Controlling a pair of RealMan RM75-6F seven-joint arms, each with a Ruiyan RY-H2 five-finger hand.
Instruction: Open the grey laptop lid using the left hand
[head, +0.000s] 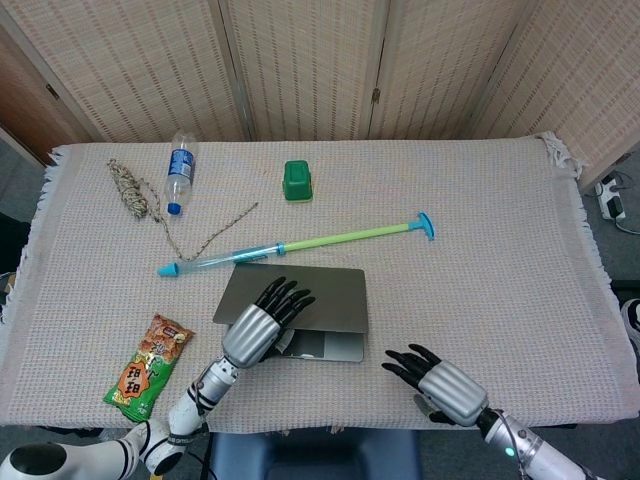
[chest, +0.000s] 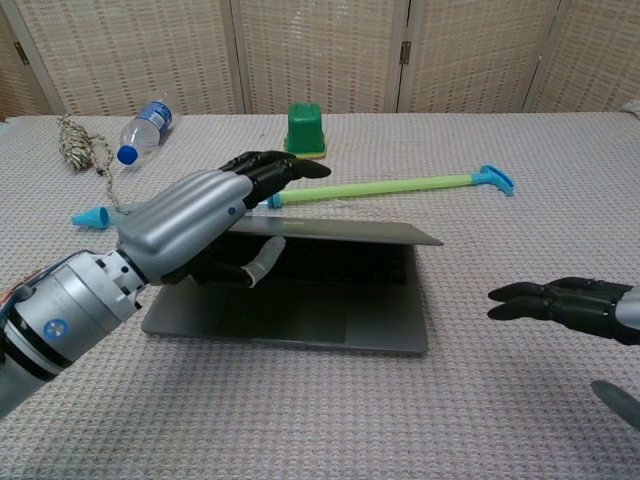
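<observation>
Nearest the robot, the right hand (head: 445, 385) hovers palm down over the woven tablecloth (head: 500, 240) at the near right, fingers (chest: 545, 298) straight and slightly apart, holding nothing and clear of the laptop. To its left, the left hand (head: 256, 327) meets the grey laptop (head: 318, 345) at the front edge of the lid (head: 325, 297): fingers extended side by side over the lid's upper face, thumb tucked beneath the edge, propping the lid up from below. In the chest view the left hand (chest: 190, 228) holds the lid (chest: 350, 232) raised to a shallow angle, partly open, with the dark keyboard and the palm rest of the base (chest: 300, 322) exposed beneath. The laptop sits near the front middle of the table, base flat on the cloth. At the near left lies a green snack packet (head: 148, 366), well apart from the laptop. Just behind the laptop lid lies a long toy water pump (head: 300, 243), clear blue barrel to the left, lime-green rod ending in a blue handle to the right. Farther back stands a small green container (head: 298, 181). At the far left lie a plastic water bottle (head: 179, 172) and a bundle of twine (head: 133, 191), one strand trailing toward the centre. Woven folding screens (head: 300, 60) close the background.
</observation>
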